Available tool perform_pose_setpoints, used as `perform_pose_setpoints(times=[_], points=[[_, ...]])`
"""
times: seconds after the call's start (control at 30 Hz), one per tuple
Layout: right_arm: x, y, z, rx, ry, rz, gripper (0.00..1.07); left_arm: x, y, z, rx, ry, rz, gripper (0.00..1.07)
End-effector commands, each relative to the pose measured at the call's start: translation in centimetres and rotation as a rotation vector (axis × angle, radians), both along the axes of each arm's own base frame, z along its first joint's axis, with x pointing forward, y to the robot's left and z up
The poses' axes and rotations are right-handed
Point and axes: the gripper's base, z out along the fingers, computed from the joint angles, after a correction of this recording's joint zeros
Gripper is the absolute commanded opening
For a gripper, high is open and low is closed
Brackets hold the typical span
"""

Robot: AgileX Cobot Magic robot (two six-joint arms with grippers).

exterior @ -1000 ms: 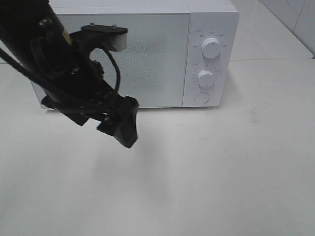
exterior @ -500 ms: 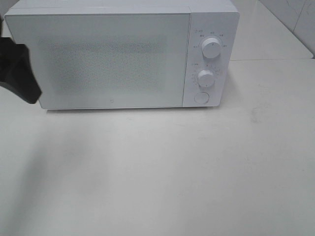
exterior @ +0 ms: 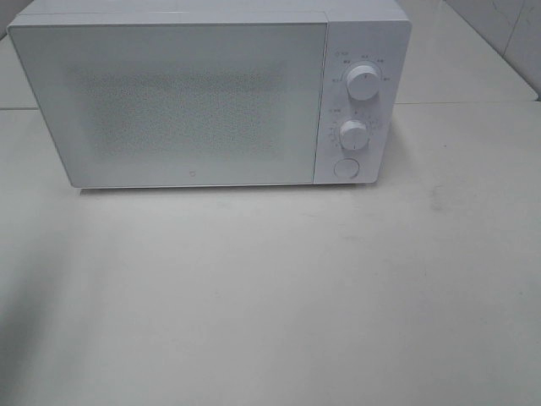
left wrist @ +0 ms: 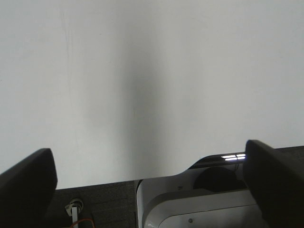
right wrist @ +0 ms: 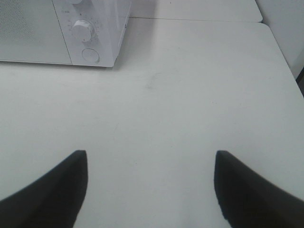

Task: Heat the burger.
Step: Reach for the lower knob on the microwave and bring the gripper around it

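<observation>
- White microwave [exterior: 194,101] now stands in full sight in the high view. The left arm, which a second ago hung across its door [exterior: 177,110], has pulled off to the left and out of that view.
- Door is shut flush. The upper dial [exterior: 363,82], lower dial [exterior: 352,134] and round button [exterior: 345,167] are unobstructed.
- Burger appears in no view. Judged to be inside the microwave, but the frosted door does not let that be confirmed.
- Left end effector [left wrist: 147,152]: jaws spread wide, nothing between them, over bare surface.
- Right end effector [right wrist: 149,156]: jaws well apart, empty, held back from the microwave on the control-panel side.
- Assessment: loading and closing look done. Setting the dials appears to be what remains, and the right arm is the nearer to them.
- Surface [exterior: 296,296]: pale, matt, faintly scuffed, with a joint line level with the microwave. It carries nothing but the appliance.
- Room: light tiled wall [exterior: 507,25] at the far right corner.
</observation>
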Motion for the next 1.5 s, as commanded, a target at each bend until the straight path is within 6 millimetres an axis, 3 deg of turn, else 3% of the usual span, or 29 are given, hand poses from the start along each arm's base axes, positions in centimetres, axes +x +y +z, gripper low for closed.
perform_pose_setpoints(times=[0.03,0.07,0.47,0.67,1.03,1.5], points=[[-0.4,0.0,-0.1,0.008,-0.033,-0.01,0.73,-2.1,0.1,-0.1,0.003,-0.043,0.01,1.01],[-0.4,0.0,-0.1,0.008,-0.033,-0.01,0.73,-3.3,0.2,-0.2,0.009,-0.069,0.01,1.01],[-0.4,0.0,-0.1,0.008,-0.033,-0.01,0.73,-10.2,0.7,-0.6,0.073,-0.324,0.01,1.01],[-0.4,0.0,-0.1,0.007,-0.033,-0.01,0.73,-12.5,0.7,-2.4,0.07,-0.418,0.022,1.01],[-0.4,0.0,-0.1,0.008,-0.033,-0.01,0.73,-17.1,0.9,-2.4,0.084,-0.755,0.045,1.01],[-0.3,0.0,-0.1,0.008,-0.03,-0.01,0.73,-17.3,0.9,-2.5,0.082,-0.768,0.047,1.01]])
